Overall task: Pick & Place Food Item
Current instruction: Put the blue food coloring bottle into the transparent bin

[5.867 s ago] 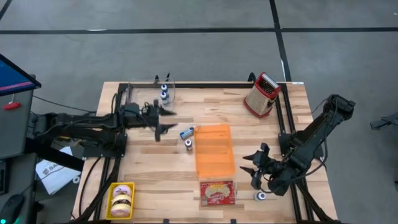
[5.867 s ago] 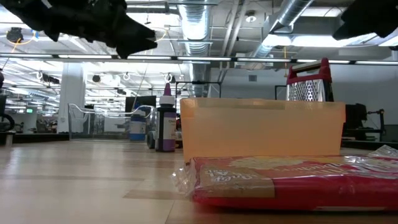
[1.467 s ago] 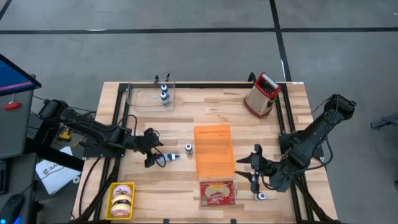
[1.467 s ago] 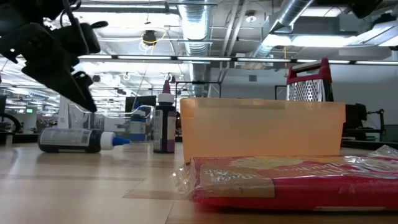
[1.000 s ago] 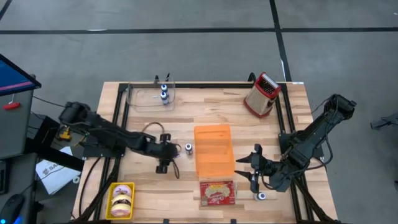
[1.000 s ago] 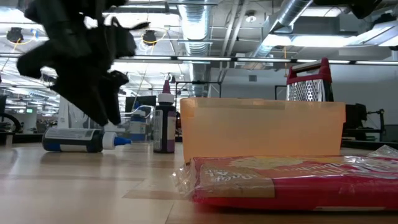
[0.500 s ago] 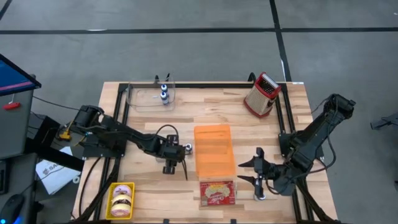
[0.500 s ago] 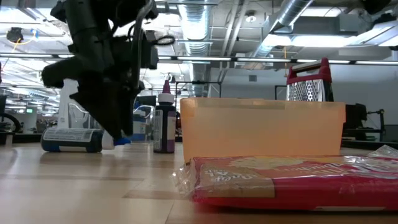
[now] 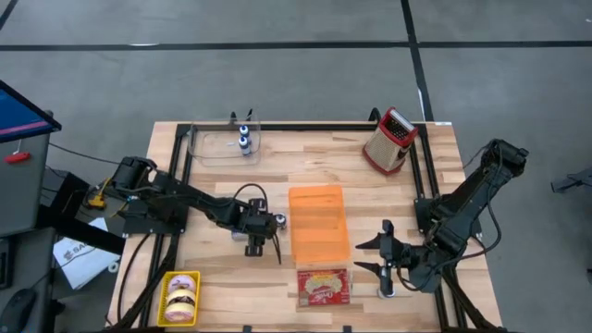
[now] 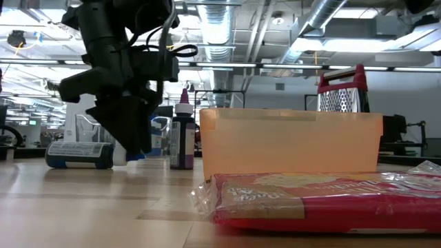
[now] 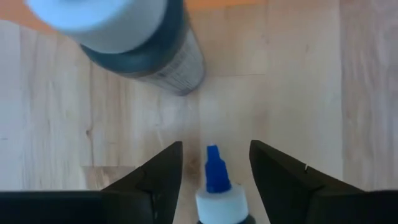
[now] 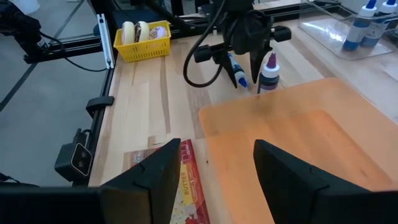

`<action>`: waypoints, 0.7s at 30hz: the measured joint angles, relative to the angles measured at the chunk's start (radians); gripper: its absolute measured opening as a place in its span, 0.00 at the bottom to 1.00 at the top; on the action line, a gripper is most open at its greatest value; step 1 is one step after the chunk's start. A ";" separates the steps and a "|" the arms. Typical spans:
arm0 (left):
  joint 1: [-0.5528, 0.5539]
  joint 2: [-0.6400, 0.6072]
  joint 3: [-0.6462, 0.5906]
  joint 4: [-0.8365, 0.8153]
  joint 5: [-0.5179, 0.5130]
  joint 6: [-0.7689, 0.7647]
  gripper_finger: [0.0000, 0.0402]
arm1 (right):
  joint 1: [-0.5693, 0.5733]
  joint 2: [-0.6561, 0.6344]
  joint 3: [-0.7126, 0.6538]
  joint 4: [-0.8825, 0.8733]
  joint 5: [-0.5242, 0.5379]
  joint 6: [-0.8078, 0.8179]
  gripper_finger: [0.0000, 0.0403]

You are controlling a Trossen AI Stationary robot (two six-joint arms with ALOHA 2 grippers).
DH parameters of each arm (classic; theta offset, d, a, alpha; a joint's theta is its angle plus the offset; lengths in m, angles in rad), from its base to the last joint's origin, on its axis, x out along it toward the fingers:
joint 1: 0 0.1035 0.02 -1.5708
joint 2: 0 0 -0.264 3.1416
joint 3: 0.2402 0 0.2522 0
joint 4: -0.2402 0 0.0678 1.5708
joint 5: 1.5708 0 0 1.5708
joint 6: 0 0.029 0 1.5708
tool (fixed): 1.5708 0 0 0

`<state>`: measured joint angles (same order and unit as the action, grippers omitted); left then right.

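Two arms on the table, neither carrying anything. Left gripper (image 9: 265, 242) sits mid-table, just left of the orange bin (image 9: 318, 223), fingers spread. Left wrist view: a lying bottle (image 11: 217, 200) with a blue nozzle rests between the open fingers (image 11: 155, 176), nozzle pointing toward an upright dark bottle (image 11: 144, 41) just ahead. Cannot tell whether the fingers touch the lying bottle; no grip visible. Low view confirms the lying bottle (image 10: 80, 154) flat on the wood, the left gripper (image 10: 131, 131) low beside it, and the upright bottle (image 10: 182, 136) next to the bin (image 10: 292, 141).

Right gripper (image 9: 380, 254) hovers near the table's front right corner, fingers wide apart, empty. Its wrist camera looks across the bin (image 12: 292, 149) toward the left arm.

Food items: red cookie pack (image 9: 323, 286) lies flat on the table just in front of the bin, touching neither gripper. Yellow basket (image 9: 166, 298) with donuts (image 9: 181, 297) sits at the front left corner, well apart from both arms. Clear tray (image 9: 213, 150) with two small bottles at the back left; grater (image 9: 389, 141) at the back right.

Progress, as a judgement: bin looks empty, no food item lifted or placed. Pick not yet done. Left arm is occupied with bottles, not food; whole pick-and-place remains.
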<state>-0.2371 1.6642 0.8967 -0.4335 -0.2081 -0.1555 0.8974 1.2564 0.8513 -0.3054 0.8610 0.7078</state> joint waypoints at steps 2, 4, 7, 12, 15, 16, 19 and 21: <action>0.007 0.000 0.000 0.000 -0.001 0.000 0.43 | 0.000 0.000 0.000 0.000 0.000 0.000 0.49; 0.010 0.000 0.000 0.000 0.004 0.000 0.40 | 0.000 0.000 0.000 0.000 0.000 0.000 0.49; 0.013 0.000 0.000 0.000 0.019 0.000 0.36 | 0.000 0.000 0.000 0.000 0.000 0.000 0.49; 0.013 0.000 0.000 -0.001 0.034 -0.001 0.34 | 0.000 0.000 0.000 0.000 -0.002 0.000 0.49; 0.013 0.000 -0.012 0.008 0.035 -0.006 0.34 | 0.004 0.000 0.000 0.001 -0.003 0.003 0.49; 0.013 0.000 -0.021 0.009 0.041 -0.009 0.34 | 0.007 0.000 0.000 0.000 -0.003 0.005 0.49; 0.013 0.000 -0.045 0.026 0.047 -0.015 0.35 | 0.015 0.000 0.000 0.000 -0.003 0.011 0.49; 0.013 0.000 -0.052 0.050 0.048 -0.017 0.35 | 0.020 0.000 0.000 0.000 0.000 0.011 0.49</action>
<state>-0.2237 1.6638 0.8442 -0.3835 -0.1600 -0.1726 0.9172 1.2564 0.8513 -0.3050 0.8615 0.7185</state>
